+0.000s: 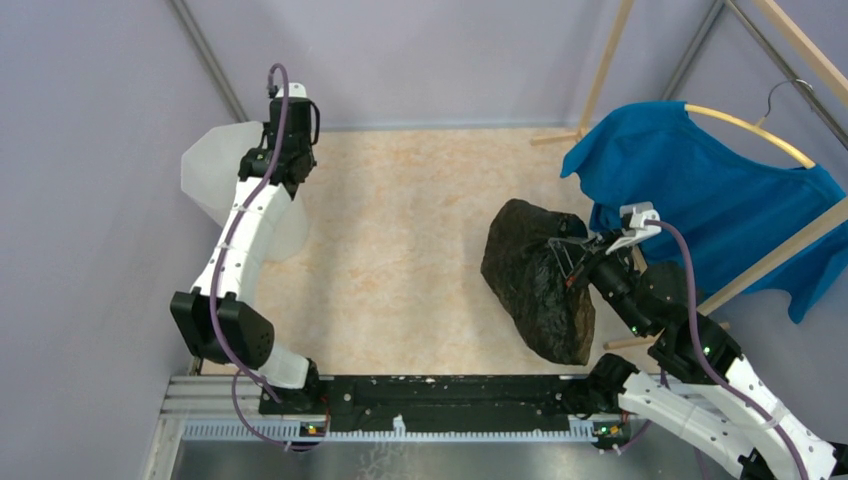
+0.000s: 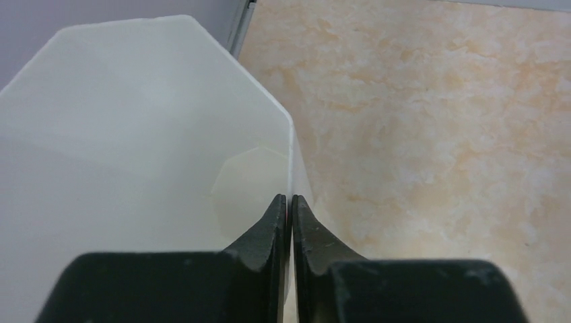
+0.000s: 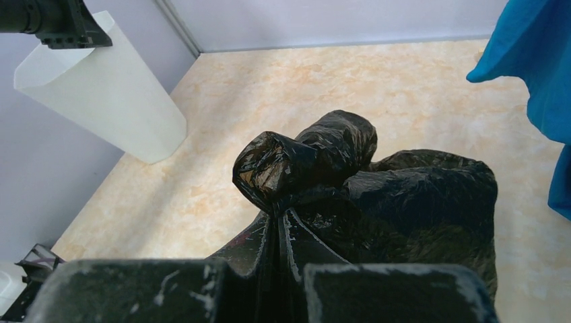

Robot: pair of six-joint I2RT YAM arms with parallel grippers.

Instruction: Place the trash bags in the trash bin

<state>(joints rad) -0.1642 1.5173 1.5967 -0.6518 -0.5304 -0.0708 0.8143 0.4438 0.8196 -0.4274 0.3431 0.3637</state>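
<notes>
The trash bin (image 1: 215,170) is a translucent white bin with a faceted rim, standing at the far left against the wall. My left gripper (image 2: 289,198) is shut on the bin's thin right-hand rim (image 2: 291,145), one finger inside and one outside. In the top view the left gripper (image 1: 272,165) reaches down onto that rim. The trash bag (image 1: 535,280), glossy black and wrinkled, is at the right of the floor. My right gripper (image 3: 279,214) is shut on its knotted neck (image 3: 303,158), with the bag's bulk (image 3: 417,202) beyond the fingers.
A blue T-shirt (image 1: 700,190) hangs on a hanger from a wooden rack (image 1: 600,70) at the far right, close behind the right arm. The right wrist view shows the bin (image 3: 101,94) leaning at the left with the left gripper (image 3: 54,23) on its top.
</notes>
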